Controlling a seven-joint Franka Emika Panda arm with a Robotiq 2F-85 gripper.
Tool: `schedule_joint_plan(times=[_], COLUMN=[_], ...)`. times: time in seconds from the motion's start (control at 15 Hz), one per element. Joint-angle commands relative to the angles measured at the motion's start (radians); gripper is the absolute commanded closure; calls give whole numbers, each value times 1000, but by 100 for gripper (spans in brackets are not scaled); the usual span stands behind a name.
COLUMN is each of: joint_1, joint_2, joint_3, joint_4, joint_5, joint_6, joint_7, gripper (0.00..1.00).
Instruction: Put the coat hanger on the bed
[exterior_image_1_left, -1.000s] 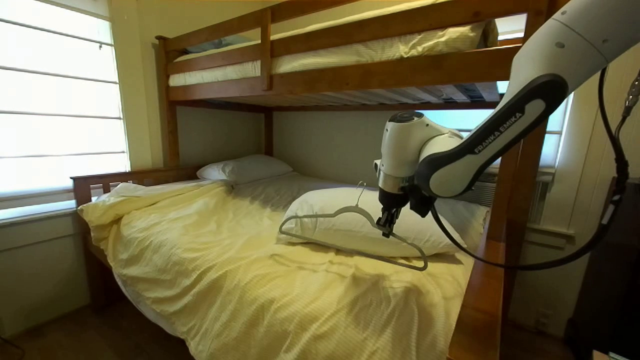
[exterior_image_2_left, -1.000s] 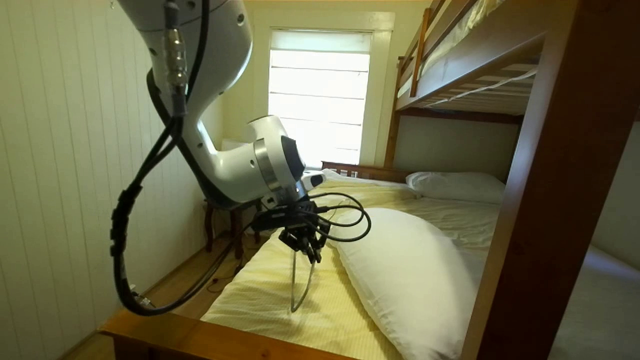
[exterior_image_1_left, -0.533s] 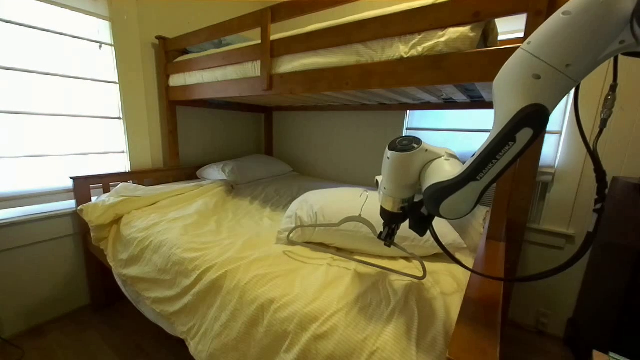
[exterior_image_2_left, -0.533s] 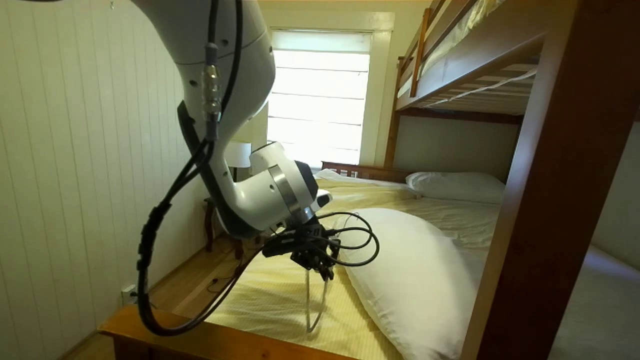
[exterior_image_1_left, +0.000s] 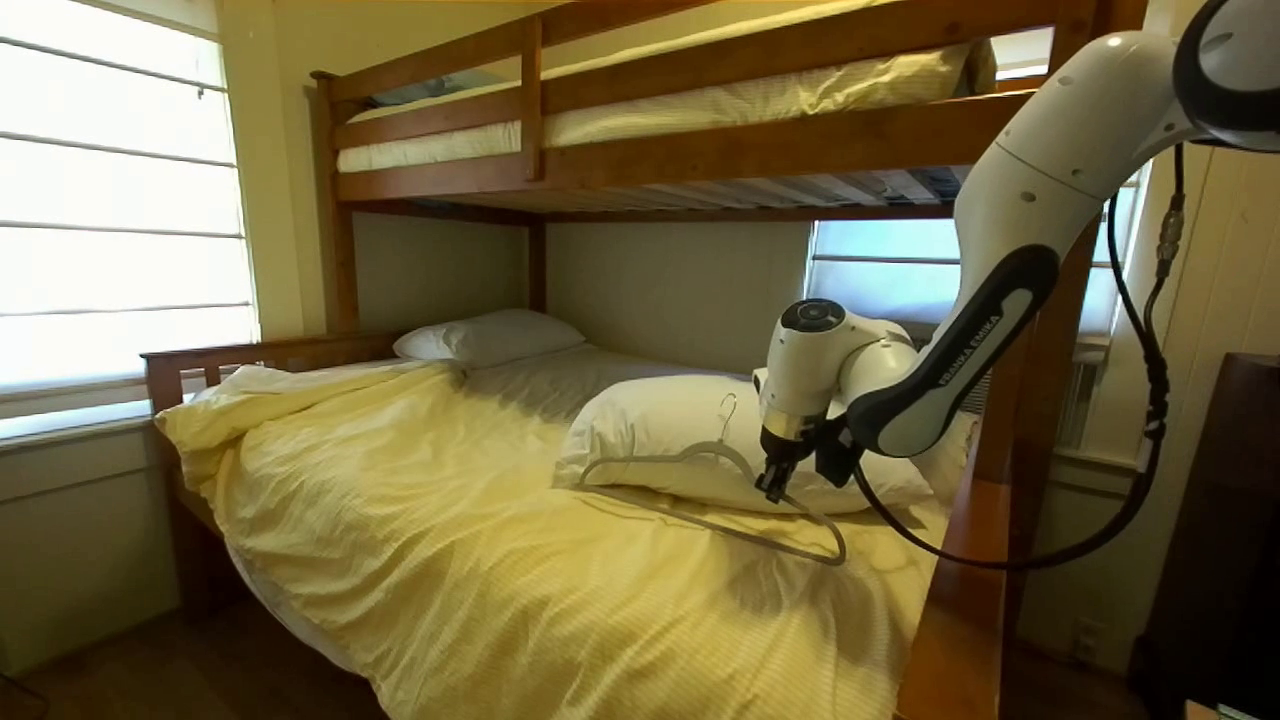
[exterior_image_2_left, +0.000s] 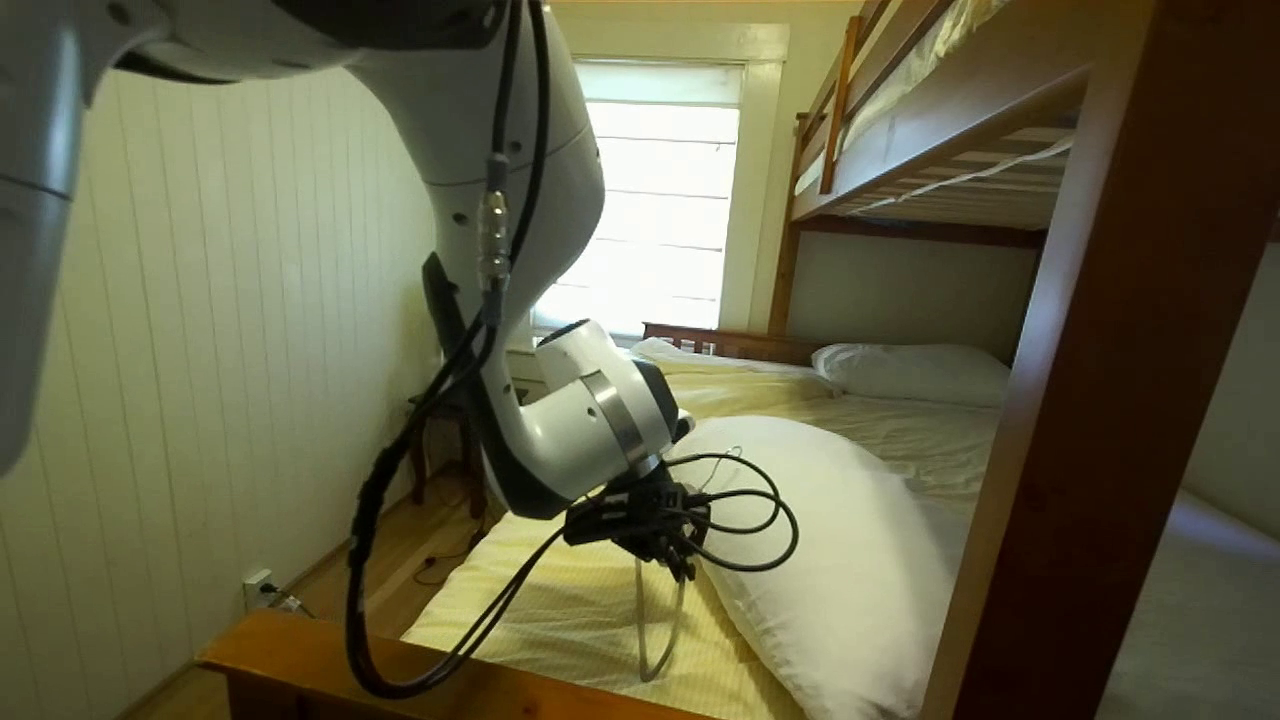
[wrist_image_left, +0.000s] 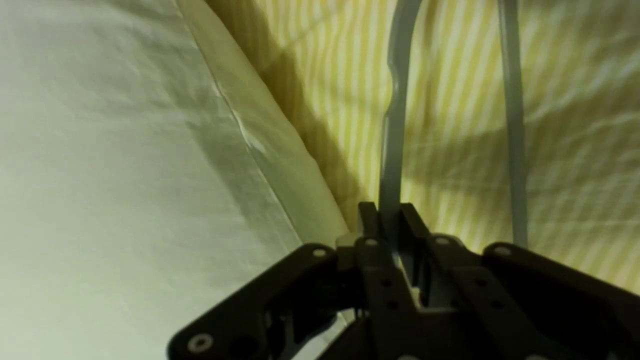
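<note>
The coat hanger is a thin grey triangle with a metal hook at the top. My gripper is shut on one sloping arm of it. The hanger is upright and a little tilted, beside a white pillow over the bed's pale yellow cover. In the wrist view the hanger arm runs between the two fingertips, with its lower bar to the right. An exterior view also shows the hanger's end below the gripper. I cannot tell whether the lower bar touches the cover.
The white pillow lies right behind the hanger. A wooden end rail stands close to the arm's side. The upper bunk hangs over the bed. A thick bedpost and loose black cables show in an exterior view.
My gripper has moved down with the hanger held in it, bringing the hanger lower toward the cover beside the pillow. The movement is smaller in the last half second.
</note>
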Motion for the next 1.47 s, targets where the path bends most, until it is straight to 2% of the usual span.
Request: schedule_joint_plan(times=[0.0, 0.07, 0.27, 0.4, 0.53, 0.67, 0.73, 0.8, 0.87, 0.93, 1.0, 1.2, 1.27, 1.33, 1.4], joint_1=[-17, -18, -32, -31, -24, -39, -92, -80, -99, -112, -22, 9, 5, 4, 3], joint_2=[61, 65, 45, -9, -78, -165, -220, -271, -316, -348, -387, -547, -593, -466, -502], joint_3=[-3, -2, 17, 31, 42, 89, 154, 166, 204, 247, 175, 137, 123, 149, 142], joint_4=[64, 72, 74, 56, 24, -37, -75, -95, -128, -161, -164, -172, -170, -126, -127], joint_5=[2, 7, 58, 100, 207, 389, 467, 549, 630, 710, 788, 1010, 1031, 946, 953], joint_6=[25, 17, 1, -52, -80, -70, -49, -89, -84, -94, -137, -328, -387, -296, -324], joint_7=[-68, -88, -170, -251, -351, -511, -577, -630, -657, -632, -639, -680, -646, -631, -633], gripper=[62, 61, 42, 28, 14, 2, 0, 0, 0, 0, 0, 0, 0, 0, 0])
